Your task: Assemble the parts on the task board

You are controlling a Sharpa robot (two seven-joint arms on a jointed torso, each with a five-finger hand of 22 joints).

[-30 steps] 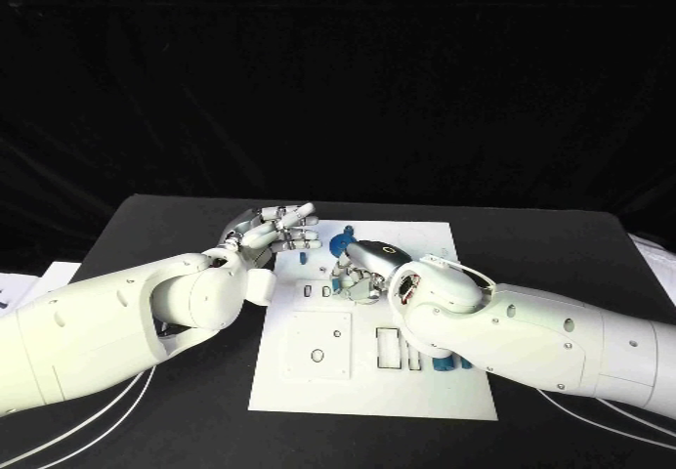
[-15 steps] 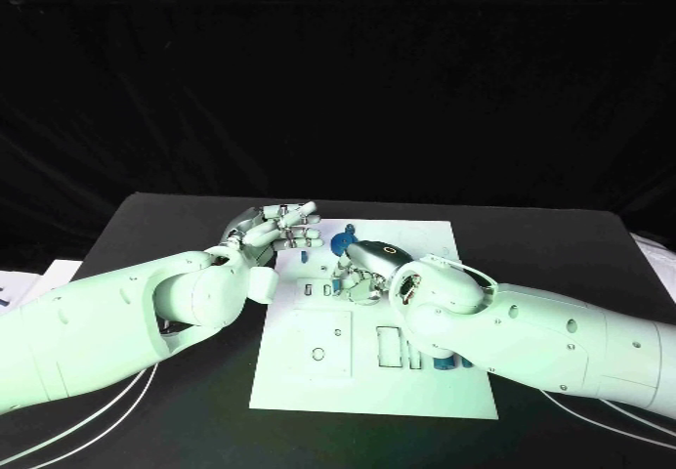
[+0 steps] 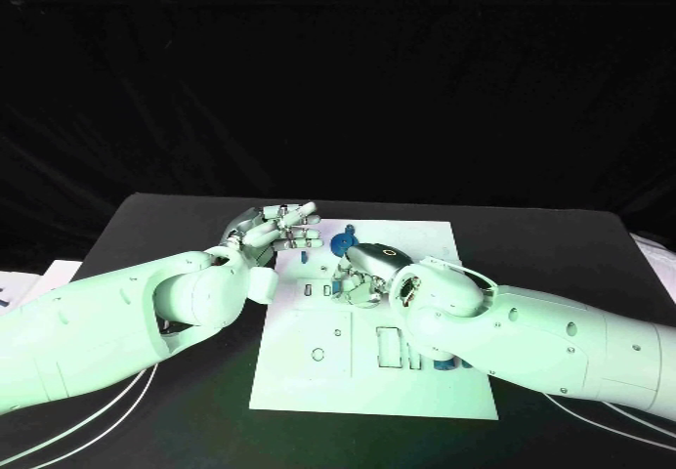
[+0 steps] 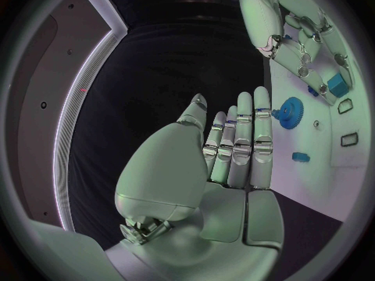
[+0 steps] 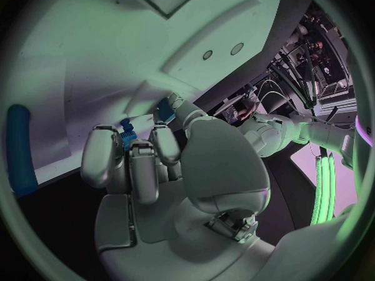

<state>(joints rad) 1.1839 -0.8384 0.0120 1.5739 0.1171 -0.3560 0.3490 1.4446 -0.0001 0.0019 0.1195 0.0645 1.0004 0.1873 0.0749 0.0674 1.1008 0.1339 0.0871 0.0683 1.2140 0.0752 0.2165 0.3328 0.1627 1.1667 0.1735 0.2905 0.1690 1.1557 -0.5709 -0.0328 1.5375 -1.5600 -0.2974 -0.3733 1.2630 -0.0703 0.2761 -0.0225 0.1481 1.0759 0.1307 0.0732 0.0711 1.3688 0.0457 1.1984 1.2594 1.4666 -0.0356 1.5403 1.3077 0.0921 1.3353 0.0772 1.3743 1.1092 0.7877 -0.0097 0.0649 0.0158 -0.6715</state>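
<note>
The white task board lies in the middle of the black table. My left hand hovers above the board's far left corner with fingers apart and nothing in it; its palm and fingers are straight. My right hand bends down over the board's upper middle, fingers curled around a small blue part, which also shows under its fingertips as a blue part. A blue gear sits on the board just beyond that hand, the same gear. A blue cylinder lies by the board's right edge.
The board carries rectangular slots and a square plate with a hole. Another small blue piece lies on the board near the gear. My right forearm covers the board's right side. White sheets lie at the table's left edge.
My right hand has edged slightly over the board. The left hand has stayed in place.
</note>
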